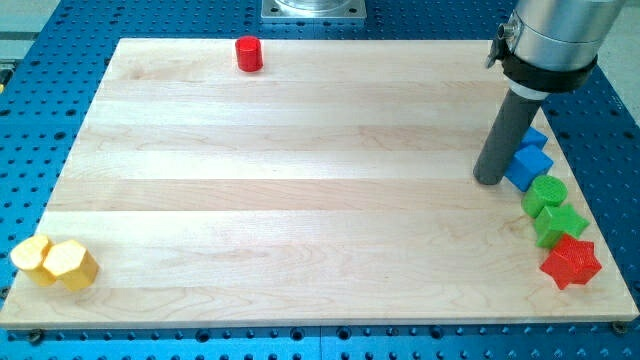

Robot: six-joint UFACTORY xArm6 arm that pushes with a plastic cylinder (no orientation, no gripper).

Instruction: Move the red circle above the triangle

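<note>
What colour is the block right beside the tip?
Blue: the blue block sits just right of my tip, in the camera view.

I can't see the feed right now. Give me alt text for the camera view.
My tip rests near the wooden board's right edge, just left of a blue block, far from the red circle at the view's top. Below the blue blocks sit two green blocks and a red star; two yellow blocks lie bottom left.
</note>
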